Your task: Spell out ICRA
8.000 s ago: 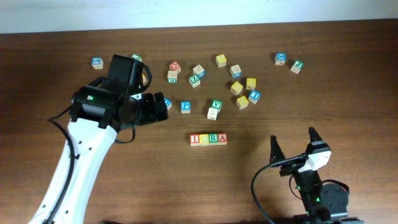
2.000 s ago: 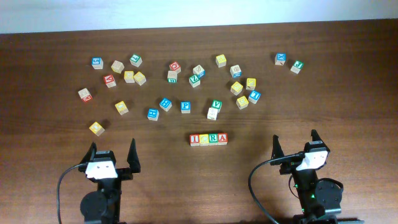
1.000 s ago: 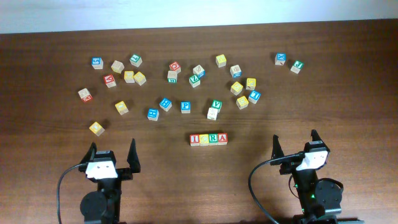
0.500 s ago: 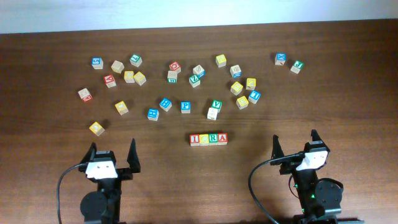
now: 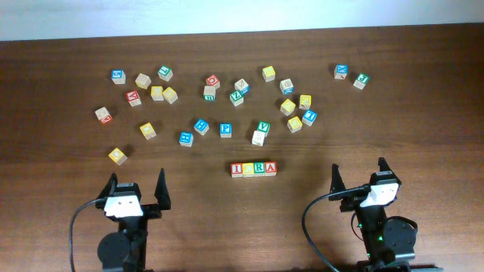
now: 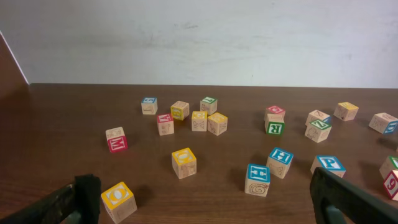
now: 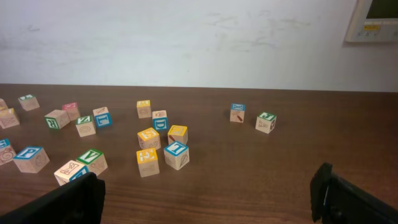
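Four wooden cubes stand in a touching row at the table's middle front: red I, yellow C, green R, red A. My left gripper is open and empty at the front left, well left of the row. My right gripper is open and empty at the front right, to the right of the row. Each wrist view shows its own gripper, left and right, with jaws wide apart over bare table. Neither wrist view shows the row clearly.
Many loose letter cubes lie scattered across the far half of the table. Among them are the blue P cube and the green V cube. A yellow cube lies just beyond my left gripper, seen close in the left wrist view.
Since eight seconds ago my left arm has drawn back from over the left cubes to the front left edge. Over the last two seconds nothing has moved.
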